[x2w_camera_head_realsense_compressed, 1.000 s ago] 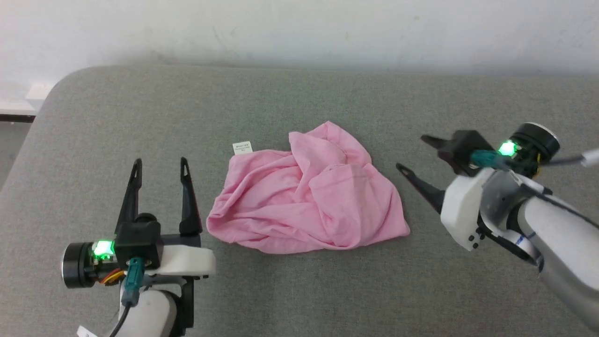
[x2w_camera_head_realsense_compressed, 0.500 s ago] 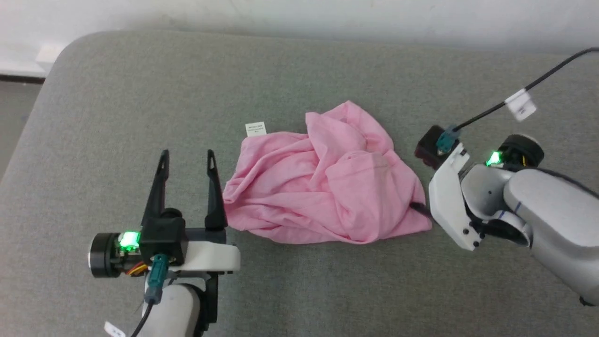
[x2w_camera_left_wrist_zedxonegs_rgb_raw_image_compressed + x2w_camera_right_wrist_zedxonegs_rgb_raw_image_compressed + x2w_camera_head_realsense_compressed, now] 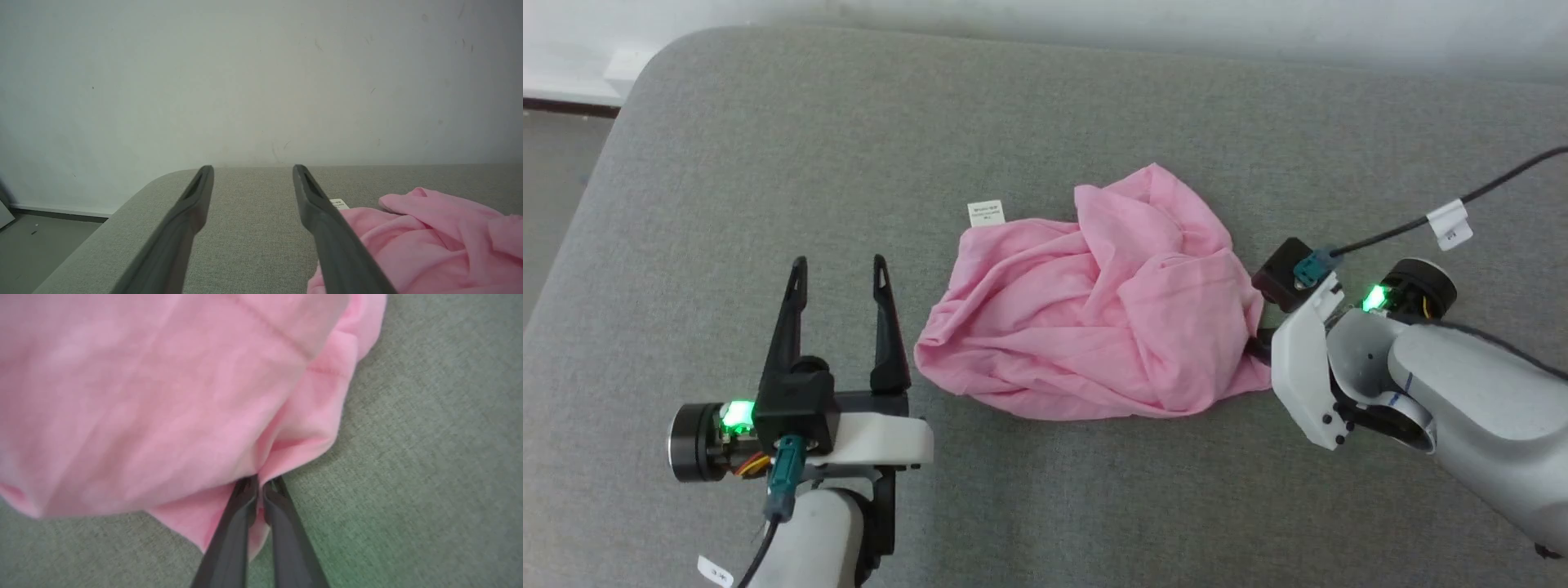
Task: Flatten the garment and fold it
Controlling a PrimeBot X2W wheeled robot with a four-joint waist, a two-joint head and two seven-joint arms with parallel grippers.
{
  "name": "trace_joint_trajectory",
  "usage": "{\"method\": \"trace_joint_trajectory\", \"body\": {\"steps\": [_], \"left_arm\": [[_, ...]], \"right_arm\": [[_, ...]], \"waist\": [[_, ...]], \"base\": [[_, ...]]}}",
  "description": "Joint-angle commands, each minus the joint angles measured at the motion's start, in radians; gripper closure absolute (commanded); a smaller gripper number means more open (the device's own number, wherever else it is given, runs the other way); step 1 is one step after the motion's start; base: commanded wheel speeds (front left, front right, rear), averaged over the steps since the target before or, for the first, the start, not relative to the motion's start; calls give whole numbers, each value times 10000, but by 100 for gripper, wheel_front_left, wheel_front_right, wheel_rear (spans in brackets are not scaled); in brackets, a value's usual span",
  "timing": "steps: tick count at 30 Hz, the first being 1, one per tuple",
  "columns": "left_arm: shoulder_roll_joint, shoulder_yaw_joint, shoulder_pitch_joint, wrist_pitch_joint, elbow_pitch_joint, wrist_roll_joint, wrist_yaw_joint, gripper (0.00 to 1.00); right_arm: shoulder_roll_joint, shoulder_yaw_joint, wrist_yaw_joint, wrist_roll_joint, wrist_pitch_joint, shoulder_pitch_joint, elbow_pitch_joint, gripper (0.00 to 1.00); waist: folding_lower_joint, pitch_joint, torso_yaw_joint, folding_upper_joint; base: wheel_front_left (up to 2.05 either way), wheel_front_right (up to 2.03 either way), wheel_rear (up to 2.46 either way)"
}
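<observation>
Head view, garment: We see the pink garment lying crumpled in a heap on the middle of the grey cushion, well in from its rounded far-left corner. Its white tag sticks out of the edge that faces the cushion's far side.
Head view, left gripper: Our left gripper sits just beside the garment's left edge, towards the cushion's near edge. Its two fingers are spread and point at the far side, with nothing between them.
Head view, right gripper: Our right gripper is at the garment's right edge, its fingers mostly hidden under the cloth. A black cable runs off from its wrist towards the cushion's right side.
Left wrist view, left gripper: The fingers of the left gripper stand wide apart over bare cushion, the wall beyond them.
Left wrist view, garment: The garment lies to the right, its edge right at the right-hand finger, and the tag shows just past that finger.
Right wrist view, right gripper: The right gripper has its fingers pressed together on a fold at the garment's edge.
Right wrist view, garment: The cloth bunches up from the pinch, and we see grey cushion to the right.
</observation>
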Motion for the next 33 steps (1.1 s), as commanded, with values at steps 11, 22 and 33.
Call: {"method": "trace_joint_trajectory", "body": {"steps": [11,22,33], "left_arm": [[-77,672,825,-47,8,197,-217,0],[-154,917,1222,-47,-96,267,-407,0],[-240,915,1192,-47,0,390,-572,0]], "right_arm": [[-2035,-693,-21,-190,-3153,408,-1619,100],[-3309,-3772,-21,-190,-3816,5001,-2255,100],[-1291,-5986,-21,-1187,-3474,9050,-1474,62]], "waist": [[-2,-1322,-1265,0],[-2,-1621,-2151,0],[-2,-1588,-2263,0]], "base": [[0,0,0],[0,0,0],[0,0,0]]}}
